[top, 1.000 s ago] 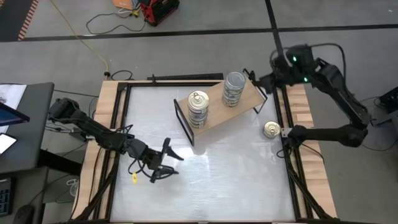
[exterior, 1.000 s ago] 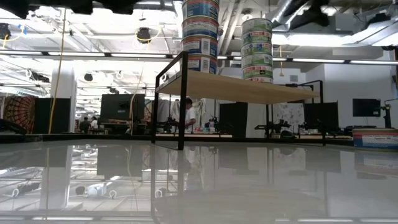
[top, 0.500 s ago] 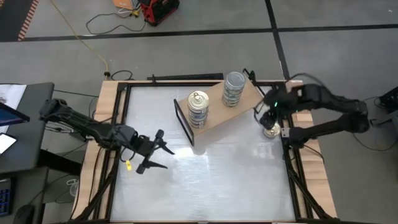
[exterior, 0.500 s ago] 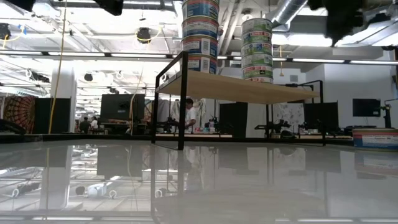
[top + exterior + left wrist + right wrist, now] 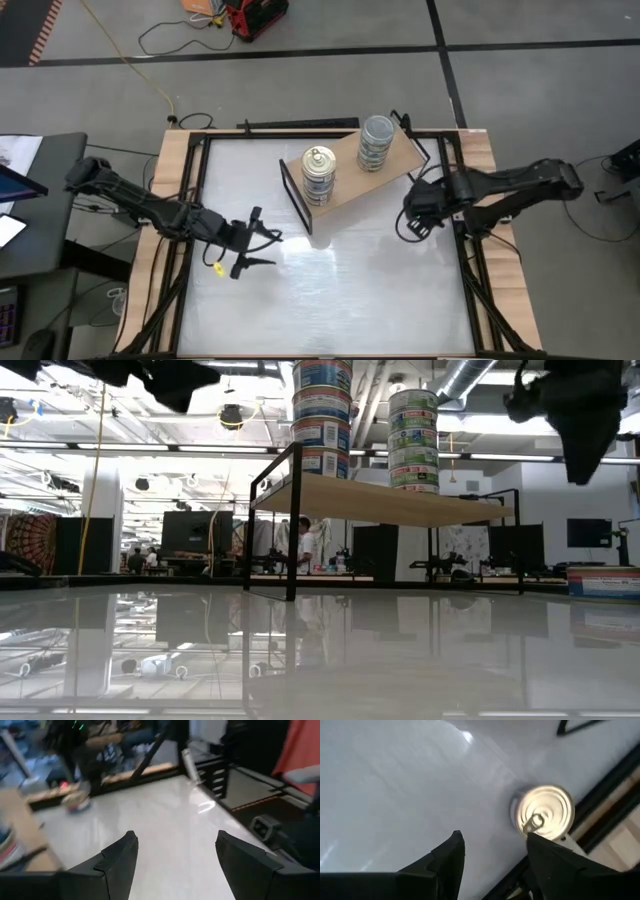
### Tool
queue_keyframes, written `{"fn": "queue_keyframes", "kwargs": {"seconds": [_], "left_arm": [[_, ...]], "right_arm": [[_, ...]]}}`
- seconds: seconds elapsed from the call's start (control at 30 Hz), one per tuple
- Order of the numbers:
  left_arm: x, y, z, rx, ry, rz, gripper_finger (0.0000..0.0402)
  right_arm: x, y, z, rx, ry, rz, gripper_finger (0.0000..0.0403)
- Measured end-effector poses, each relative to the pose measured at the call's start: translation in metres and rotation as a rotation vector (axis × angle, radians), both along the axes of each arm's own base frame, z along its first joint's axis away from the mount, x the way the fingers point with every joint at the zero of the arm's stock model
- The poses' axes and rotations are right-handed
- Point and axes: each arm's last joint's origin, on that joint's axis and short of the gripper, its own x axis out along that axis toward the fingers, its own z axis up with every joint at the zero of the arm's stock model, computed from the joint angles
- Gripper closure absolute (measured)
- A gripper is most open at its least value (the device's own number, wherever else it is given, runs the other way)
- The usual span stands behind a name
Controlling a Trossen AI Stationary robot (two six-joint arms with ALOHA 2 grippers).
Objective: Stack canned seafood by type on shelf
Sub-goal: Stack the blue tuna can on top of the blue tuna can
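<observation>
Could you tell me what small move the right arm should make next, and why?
Probably centre the open right gripper over the loose pull-tab tin and lower it. That tin lies on the white table by the right edge, off the shelf, and sits off to one side of the jaws.

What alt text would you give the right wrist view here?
A single gold-lidded pull-tab tin lies on the white tabletop near its dark edge frame, just ahead of the right gripper. The gripper's two dark fingers are open and empty.
</observation>
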Motion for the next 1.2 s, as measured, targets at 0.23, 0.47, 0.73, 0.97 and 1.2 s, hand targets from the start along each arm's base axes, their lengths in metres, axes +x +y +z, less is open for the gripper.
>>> {"fn": "queue_keyframes", "kwargs": {"seconds": [0.23, 0.47, 0.73, 0.97, 1.2], "left_arm": [[0.0, -0.014, -0.004, 0.071, -0.009, -0.116, 0.0145], [0.007, -0.017, -0.011, 0.084, -0.002, -0.067, 0.0145], [0.005, -0.017, -0.005, 0.031, -0.03, -0.06, 0.0145], [0.005, -0.017, -0.005, 0.03, -0.026, -0.06, 0.0145], [0.006, -0.017, -0.007, 0.004, -0.001, -0.053, 0.0145]], "right_arm": [[0.018, 0.017, -0.023, -0.044, 0.135, -0.088, 0.0163], [0.019, 0.029, -0.065, -0.117, 0.349, -0.042, 0.0167], [-0.005, 0.02, -0.077, -0.255, 0.329, -0.161, 0.0197], [-0.008, 0.012, -0.08, -0.353, 0.343, -0.206, 0.0229], [0.0, 0.008, -0.094, -0.356, 0.399, -0.181, 0.0244]]}}
